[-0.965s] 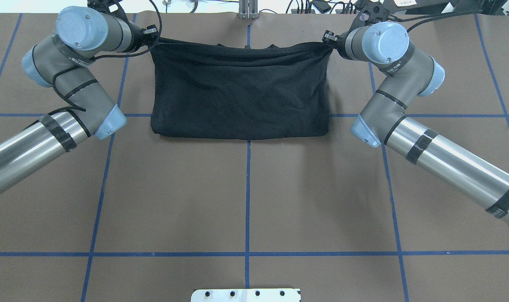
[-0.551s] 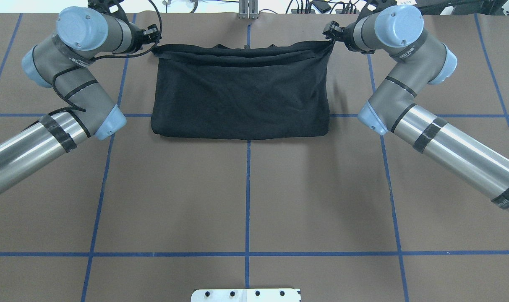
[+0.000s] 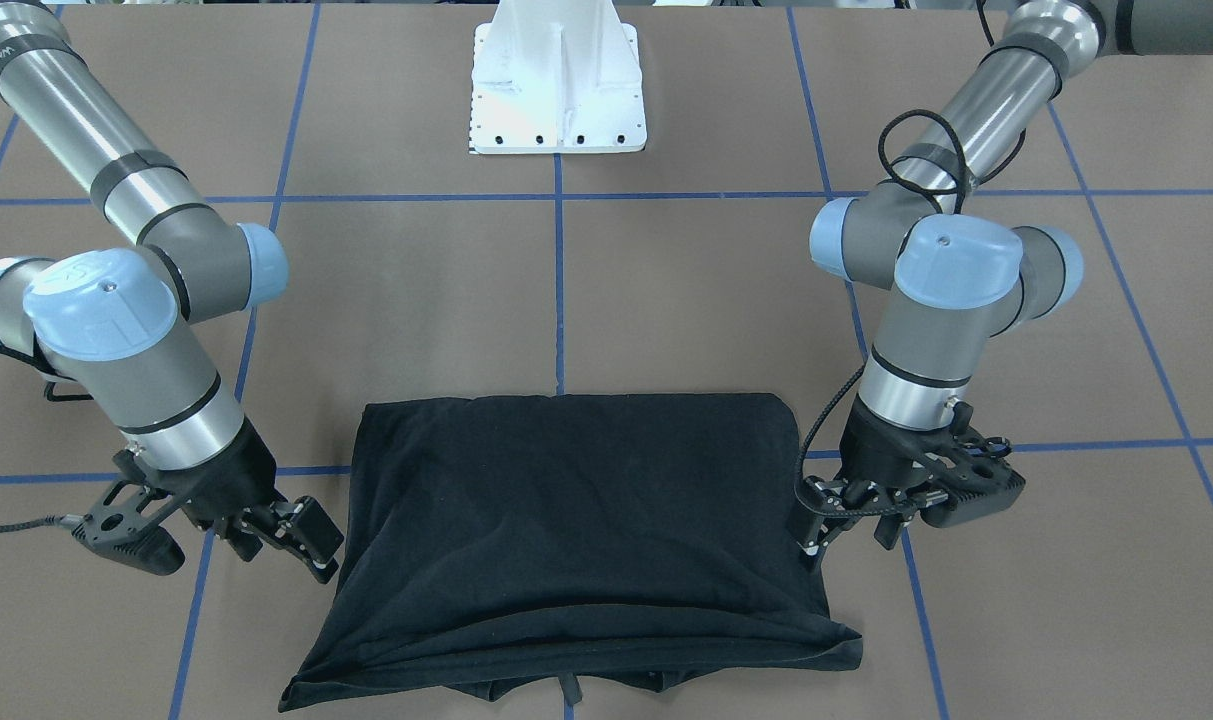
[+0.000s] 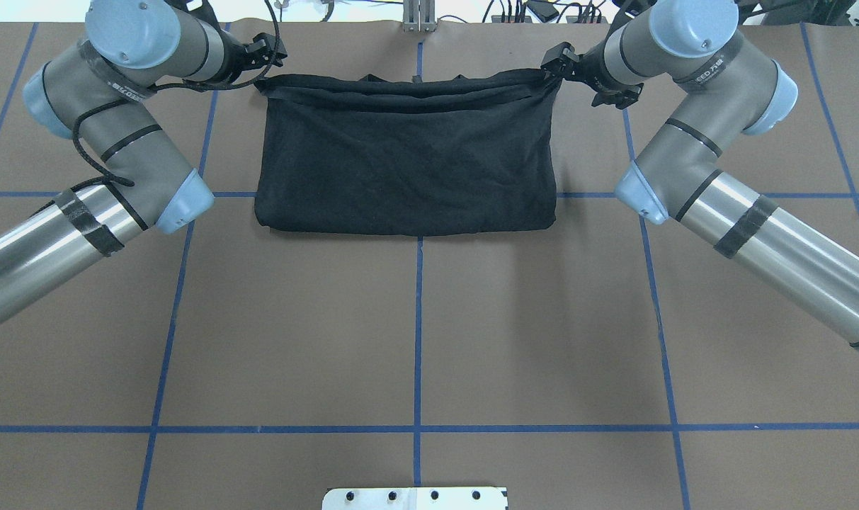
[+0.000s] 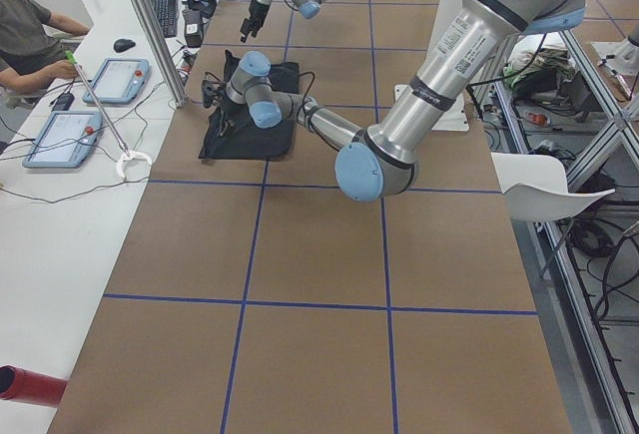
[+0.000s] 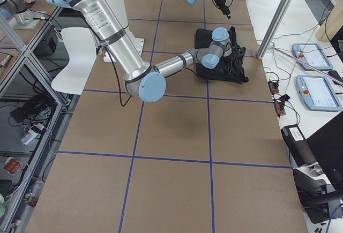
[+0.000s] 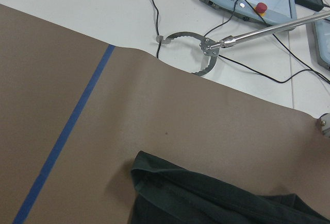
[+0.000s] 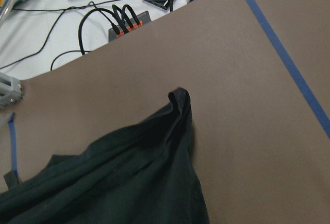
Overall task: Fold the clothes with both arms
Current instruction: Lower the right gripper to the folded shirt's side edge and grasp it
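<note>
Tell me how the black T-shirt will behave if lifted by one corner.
Probably floppy: the T-shirt lies in soft wrinkles, its far edge draped in layers. Likely light, being thin cloth. Pushed, it would probably bunch rather than slide on the table.

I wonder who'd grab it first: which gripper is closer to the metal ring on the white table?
Left. The left gripper is by the T-shirt corner nearest the metal ring; the right gripper is by the far corner, with the shirt between.
</note>
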Tool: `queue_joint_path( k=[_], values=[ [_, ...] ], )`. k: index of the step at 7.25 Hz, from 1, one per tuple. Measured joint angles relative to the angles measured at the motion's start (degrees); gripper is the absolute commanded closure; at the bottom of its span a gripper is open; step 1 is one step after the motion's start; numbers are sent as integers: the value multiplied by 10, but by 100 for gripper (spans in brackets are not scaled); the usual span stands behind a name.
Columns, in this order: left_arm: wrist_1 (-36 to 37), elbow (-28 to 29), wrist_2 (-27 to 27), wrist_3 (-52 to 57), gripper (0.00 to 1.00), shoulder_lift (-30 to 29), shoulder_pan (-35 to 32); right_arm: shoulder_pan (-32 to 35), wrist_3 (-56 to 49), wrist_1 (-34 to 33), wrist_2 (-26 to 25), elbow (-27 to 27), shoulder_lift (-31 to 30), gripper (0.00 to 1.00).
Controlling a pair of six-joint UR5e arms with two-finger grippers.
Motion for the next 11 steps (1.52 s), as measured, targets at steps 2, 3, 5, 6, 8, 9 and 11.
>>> queue_joint_path(
  k=[2,3,5,6,8,9,11],
  values=[
    [11,-42,-8,-1,0,24,0,-45,-3,-87,10,55,-18,0],
    [12,-57,-9,-1,0,32,0,-69,-7,-97,12,71,-36,1],
    [13,-67,-11,-2,0,36,1,-94,-13,-102,30,88,-66,3],
    [13,-70,-11,-3,0,37,1,-101,-14,-103,41,90,-75,13],
    [13,-74,-10,-4,0,37,1,-120,-14,-102,55,90,-79,56],
    [13,-74,-10,-4,0,38,1,-127,-15,-102,56,90,-79,100],
    [13,-74,-11,-6,0,40,1,-129,-15,-102,58,91,-79,100]
  ],
)
